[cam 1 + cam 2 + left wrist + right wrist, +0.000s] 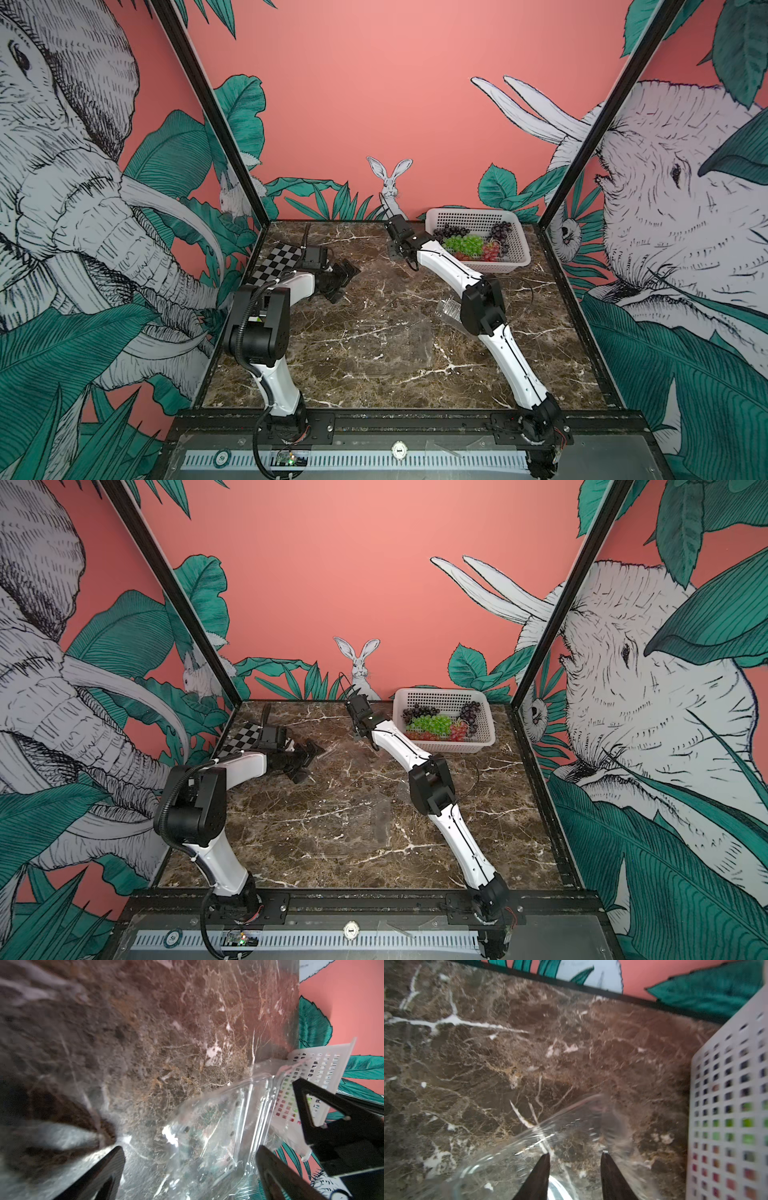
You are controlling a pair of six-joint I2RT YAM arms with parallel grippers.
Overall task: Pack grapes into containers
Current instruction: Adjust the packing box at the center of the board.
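Right claw (576, 1153) half-closed astride the rim of a clear container (512, 1159); we cannot tell if it grips. Left claw (341, 281) released. Grapes (467, 245) lie in the basket (521, 245) at the worktop's (324, 357) far right corner. We judge the thin plastic may buckle or slip when squeezed.

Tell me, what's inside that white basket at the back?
The basket holds dark grapes, green grapes and red grapes. The right arm covers its near corner; whatever lies under the bunches is hidden.
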